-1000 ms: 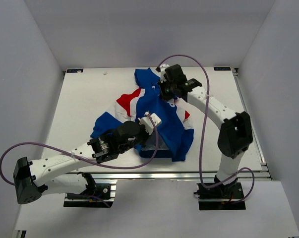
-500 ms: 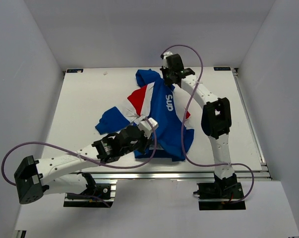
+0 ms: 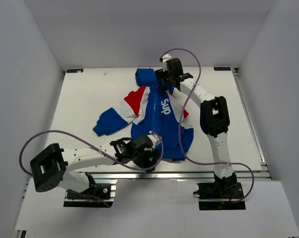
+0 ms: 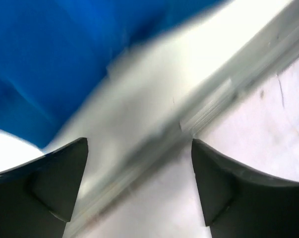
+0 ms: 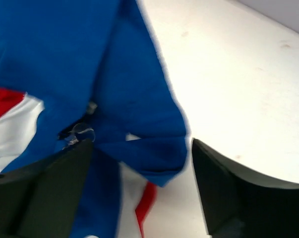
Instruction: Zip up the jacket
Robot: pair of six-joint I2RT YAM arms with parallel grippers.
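The jacket (image 3: 159, 119) lies lengthwise in the middle of the table, royal blue with red and white panels and white "Sup" lettering (image 3: 165, 105). Its front looks closed along most of its length. My left gripper (image 3: 149, 157) sits at the jacket's bottom hem by the table's front edge. In the blurred left wrist view it (image 4: 139, 188) is open and empty, with blue fabric (image 4: 50, 49) up and to the left. My right gripper (image 3: 161, 81) is at the collar end. It (image 5: 142, 193) is open over blue fabric (image 5: 65, 49), with a small metal zipper part (image 5: 82, 131) by its left finger.
An aluminium rail (image 3: 189, 174) runs along the table's front edge, right under the left gripper (image 4: 213, 99). White walls enclose the table on three sides. Purple cables (image 3: 184, 119) loop from both arms, the right one over the jacket's right side.
Both grippers have gone from shut to open. The left gripper has drawn back toward the front edge, and the jacket now lies stretched out straighter, its hem about where it was.
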